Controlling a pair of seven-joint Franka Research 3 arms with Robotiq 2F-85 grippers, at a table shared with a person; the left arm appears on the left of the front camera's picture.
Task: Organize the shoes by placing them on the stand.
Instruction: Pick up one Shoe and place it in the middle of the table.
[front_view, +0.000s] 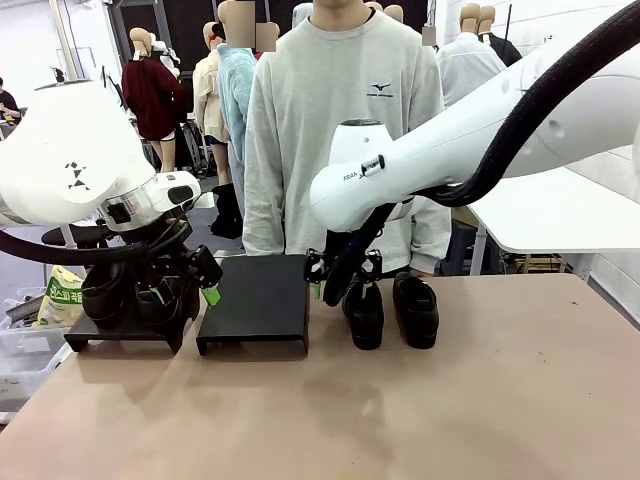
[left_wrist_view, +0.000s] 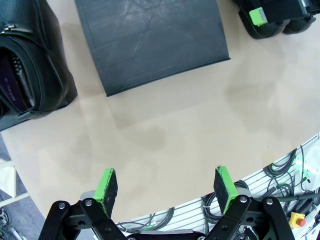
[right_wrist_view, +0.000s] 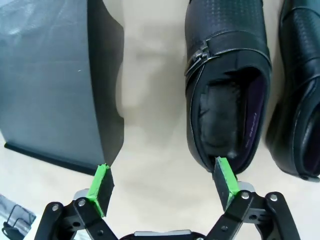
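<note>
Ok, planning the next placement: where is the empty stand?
Front view: the empty stand sits left of centre, between the shoe-filled stand and the two loose shoes.

The tan table carries a left stand, a flat stand beside it, and two black shoes

In the front view the left end effector and the left arm cover only part of the shoes on the low stand behind them, and two black shoes can still be made out. In the right wrist view the near shoe just ahead of the right end effector loses its toe to the top edge, the far shoe beside it is cut by the side edge, and the flat stand opposite runs out of frame.
</note>
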